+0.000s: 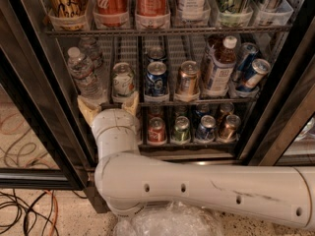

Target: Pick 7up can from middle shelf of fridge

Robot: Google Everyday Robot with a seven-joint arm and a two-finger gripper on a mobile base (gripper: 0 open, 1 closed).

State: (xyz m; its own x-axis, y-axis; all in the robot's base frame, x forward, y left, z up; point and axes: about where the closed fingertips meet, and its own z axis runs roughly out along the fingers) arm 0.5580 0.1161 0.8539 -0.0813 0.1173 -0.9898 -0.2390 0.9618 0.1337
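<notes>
Gripper (109, 101) position: at the front edge of the middle shelf (170, 103), left part of the fridge (32, 113) opening, on the end of the white arm (197, 186) that enters from the lower right. Its two tan fingers (87, 110) point upward and stand wide apart, one at each side of the wrist; nothing is held between them. 7up can (123, 79) location: upright in its clear tray on the middle shelf, second lane from the left, directly above and behind the spread fingertips; contact between the can and the fingers cannot be confirmed. Adjacent items on the same shelf: a clear water bottle (81, 73) just left of the 7up can, a blue can (156, 78) just right of it, then a bronze can (187, 77), a white-capped bottle (219, 66) and tilted blue cans (254, 73) at the far right. Upper rack: tall cans in mixed colours (110, 0). Lower rack: a row of small cans (180, 129), partly hidden behind the arm on the left. Floor: cables (24, 214) at lower left, crumpled clear plastic (172, 222) beneath the arm.
</notes>
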